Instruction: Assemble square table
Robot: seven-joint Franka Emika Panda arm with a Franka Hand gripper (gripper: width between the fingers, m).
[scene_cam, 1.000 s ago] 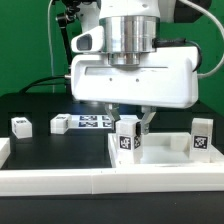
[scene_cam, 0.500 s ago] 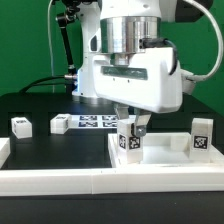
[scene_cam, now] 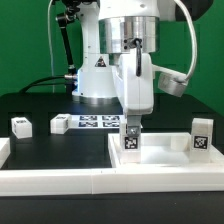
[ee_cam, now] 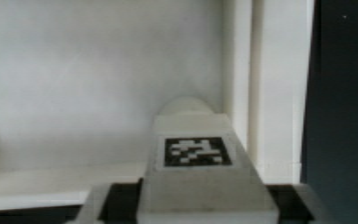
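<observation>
Black worktop and a green backdrop framed the job, with the square tabletop lying flat toward the exterior view's right and one leg standing upright on it at that side. My pincer was closed on a second leg, held upright with its foot down on the slab near the edge; the wrist view showed its tag facing the camera. A third leg and a fourth leg lay loose beside the marker board. I judged this to be the seating step. Doing it well meant holding the leg plumb over its hole, pressing down lightly, and turning without letting it tilt. Whether the thread had caught I could not tell.
</observation>
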